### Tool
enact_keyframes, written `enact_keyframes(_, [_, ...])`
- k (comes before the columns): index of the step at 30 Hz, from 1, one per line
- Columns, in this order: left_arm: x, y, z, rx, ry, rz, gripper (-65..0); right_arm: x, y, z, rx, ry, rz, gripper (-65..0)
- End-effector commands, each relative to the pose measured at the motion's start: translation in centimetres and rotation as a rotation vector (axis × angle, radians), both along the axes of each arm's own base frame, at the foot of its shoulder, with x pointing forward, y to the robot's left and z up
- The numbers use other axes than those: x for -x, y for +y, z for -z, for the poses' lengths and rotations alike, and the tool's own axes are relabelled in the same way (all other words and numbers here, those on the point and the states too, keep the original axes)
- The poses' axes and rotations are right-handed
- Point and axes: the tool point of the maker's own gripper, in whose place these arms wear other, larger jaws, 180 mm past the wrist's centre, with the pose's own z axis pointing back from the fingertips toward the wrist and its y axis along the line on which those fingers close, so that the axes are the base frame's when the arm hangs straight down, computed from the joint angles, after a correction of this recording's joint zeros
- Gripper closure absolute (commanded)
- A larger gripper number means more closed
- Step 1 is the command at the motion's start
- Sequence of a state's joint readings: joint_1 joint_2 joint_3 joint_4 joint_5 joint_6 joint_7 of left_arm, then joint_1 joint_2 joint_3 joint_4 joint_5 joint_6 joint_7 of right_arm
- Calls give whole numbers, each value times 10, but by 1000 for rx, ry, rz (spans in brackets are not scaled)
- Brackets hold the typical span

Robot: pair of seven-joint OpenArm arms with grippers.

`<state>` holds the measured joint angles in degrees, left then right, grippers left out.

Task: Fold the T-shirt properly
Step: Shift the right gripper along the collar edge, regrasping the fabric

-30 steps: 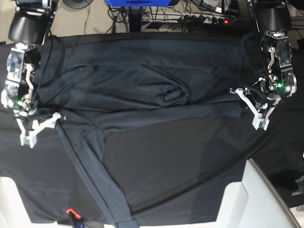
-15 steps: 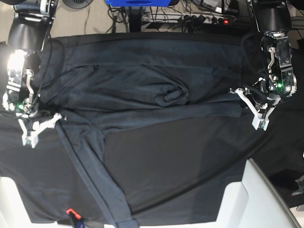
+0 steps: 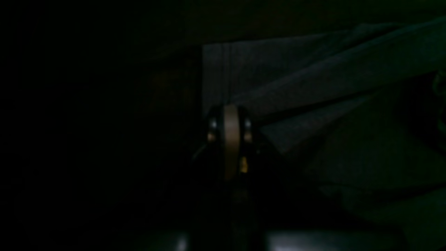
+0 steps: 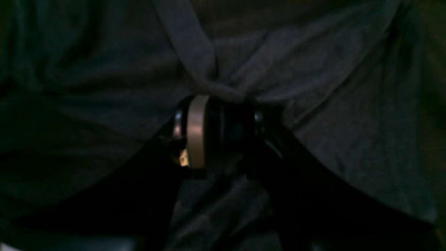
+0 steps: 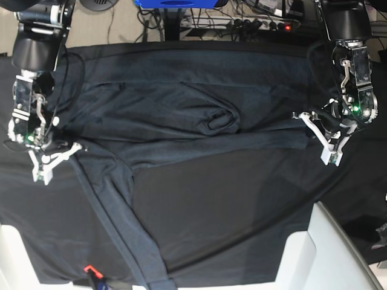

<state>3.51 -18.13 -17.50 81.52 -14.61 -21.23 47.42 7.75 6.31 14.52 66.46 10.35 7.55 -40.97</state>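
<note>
The dark grey T-shirt (image 5: 181,115) lies spread across the table, bunched near the middle, with one long sleeve (image 5: 121,229) running down to the front edge. My right gripper (image 5: 53,158) sits at the shirt's left side. In the right wrist view a gathered fold of the T-shirt (image 4: 313,139) lies between the open tips of this gripper (image 4: 226,104). My left gripper (image 5: 315,136) rests at the end of the shirt's right strip. In the dim left wrist view this gripper (image 3: 231,115) has its fingers together, and a ridge of the T-shirt (image 3: 313,80) starts at their tip.
A blacker table cloth (image 5: 242,205) covers the table under the shirt. White blocks stand at the front right (image 5: 326,248) and front left (image 5: 12,254). A small orange-red item (image 5: 89,269) lies at the front edge. Cables and a power strip (image 5: 260,24) lie behind the table.
My right gripper has shifted slightly down toward the shirt and its jaws have narrowed onto the fabric. The left gripper and the shirt's right end have not moved.
</note>
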Motion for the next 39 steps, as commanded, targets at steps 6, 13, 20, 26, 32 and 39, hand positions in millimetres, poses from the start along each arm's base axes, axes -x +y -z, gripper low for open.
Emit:
enact_keyframes(6, [-11,7,-14,-18,-47,0,0,-15,-8,-13,13,-48,7,-135])
enact_keyframes(13, [-11,7,-14,-18,-47,0,0,-15,-8,-13,14,-50,6,0])
enact_keyframes(20, [-11,7,-14,-18,-47,0,0,-22,-12,-32,38,-100,0,-2])
enact_keyframes(26, [-11,7,-14,-18,-47,0,0,-27,-12,-39,45,-120,-3,-158])
enact_keyframes(32, [-11,7,-14,-18,-47,0,0,-24,-11,-33,42,-107,-5,-263])
enact_keyframes(39, [-11,7,-14,-18,-46,2,0,-26,-19,-17,37,-86,11,-260])
